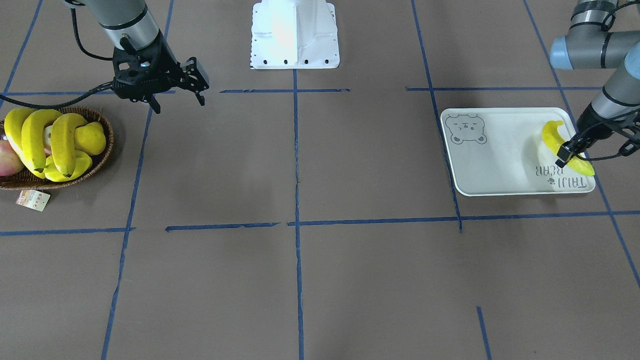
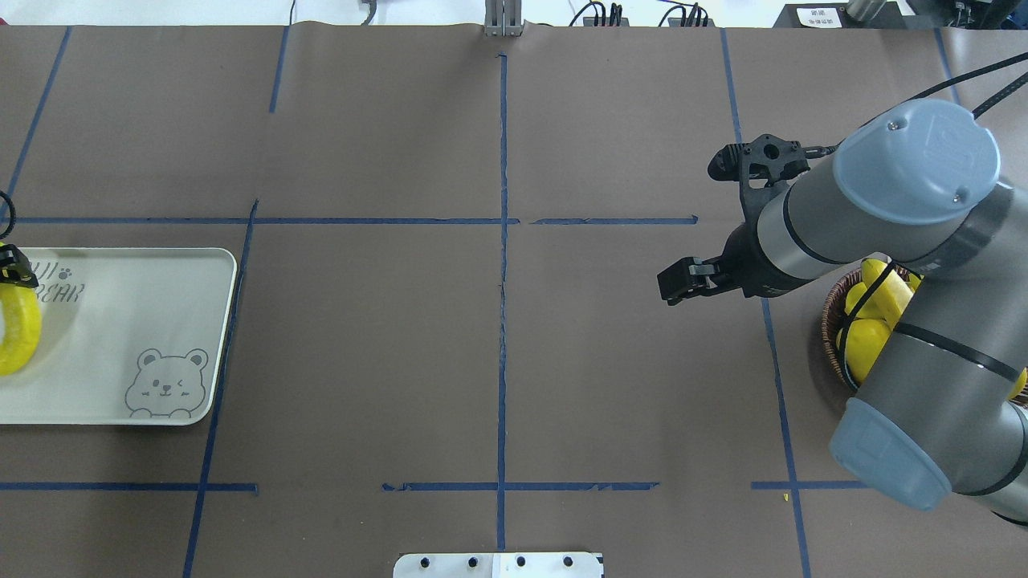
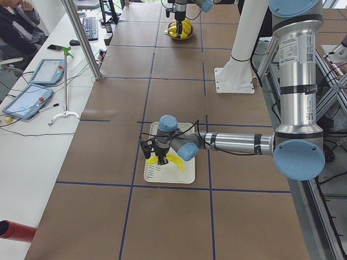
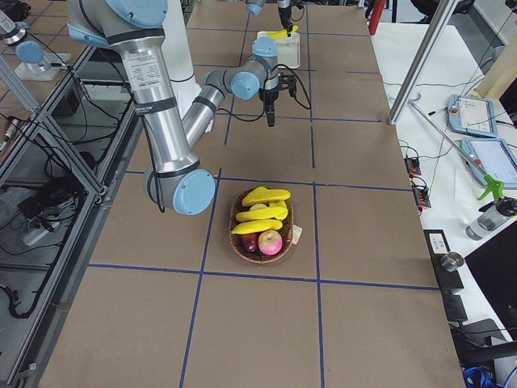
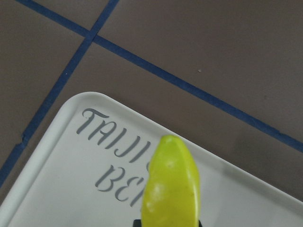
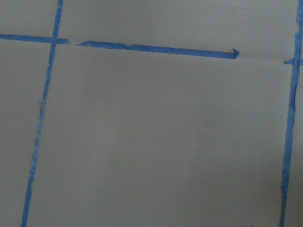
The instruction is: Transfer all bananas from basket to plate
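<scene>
1. Bananas [image 1: 50, 142]: three lie piled in the basket [image 1: 102, 155] at the bench's [image 1: 350, 165] right end, on the robot's right. A fourth banana [image 1: 551, 134] is at the left end, over the plate's [image 1: 500, 150] lettered corner.
2. My left gripper [image 1: 571, 152] has its fingers opening around that banana near its middle.
3. My right gripper [image 1: 180, 105] hovers over bare bench just beside the basket, toward the middle, fingers spread wide.
4. Crowding the basket: a lumpy yellow fruit [image 1: 92, 137] pressed against the bananas and a pink-red fruit [image 1: 7, 160] partly under them.
5. A paper tag [image 1: 32, 200] lies on the bench just beside the basket's rim.
6. From overhead, my right arm [image 2: 883, 201] covers most of the basket.
7. The white robot base [image 1: 295, 35] stands at the robot's edge, between both ends.
</scene>
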`<move>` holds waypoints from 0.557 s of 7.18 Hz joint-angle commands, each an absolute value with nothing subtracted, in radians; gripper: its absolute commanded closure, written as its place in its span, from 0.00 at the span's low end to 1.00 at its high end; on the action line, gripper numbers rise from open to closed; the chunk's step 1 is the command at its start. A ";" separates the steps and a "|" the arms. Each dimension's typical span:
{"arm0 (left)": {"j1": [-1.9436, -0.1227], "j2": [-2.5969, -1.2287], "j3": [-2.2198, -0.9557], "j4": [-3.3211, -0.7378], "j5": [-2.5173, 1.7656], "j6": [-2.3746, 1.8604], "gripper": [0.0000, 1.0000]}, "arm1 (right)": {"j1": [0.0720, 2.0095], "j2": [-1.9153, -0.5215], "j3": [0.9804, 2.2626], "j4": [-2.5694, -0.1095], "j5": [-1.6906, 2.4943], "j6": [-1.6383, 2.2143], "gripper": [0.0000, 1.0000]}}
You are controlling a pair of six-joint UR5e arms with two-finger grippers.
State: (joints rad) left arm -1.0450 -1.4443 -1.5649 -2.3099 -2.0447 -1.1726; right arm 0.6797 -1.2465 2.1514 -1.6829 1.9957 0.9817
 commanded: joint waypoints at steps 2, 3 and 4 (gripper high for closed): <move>-1.257 -1.433 -1.560 -2.309 -2.288 -0.902 0.00 | 0.707 -1.362 2.195 -1.678 2.000 0.872 0.00; -1.306 -1.436 -1.571 -2.307 -2.369 -0.855 0.00 | 0.736 -1.426 2.213 -1.678 1.999 0.779 0.00; -1.308 -1.437 -1.586 -2.309 -2.373 -0.853 0.00 | 0.764 -1.487 2.232 -1.678 2.012 0.712 0.00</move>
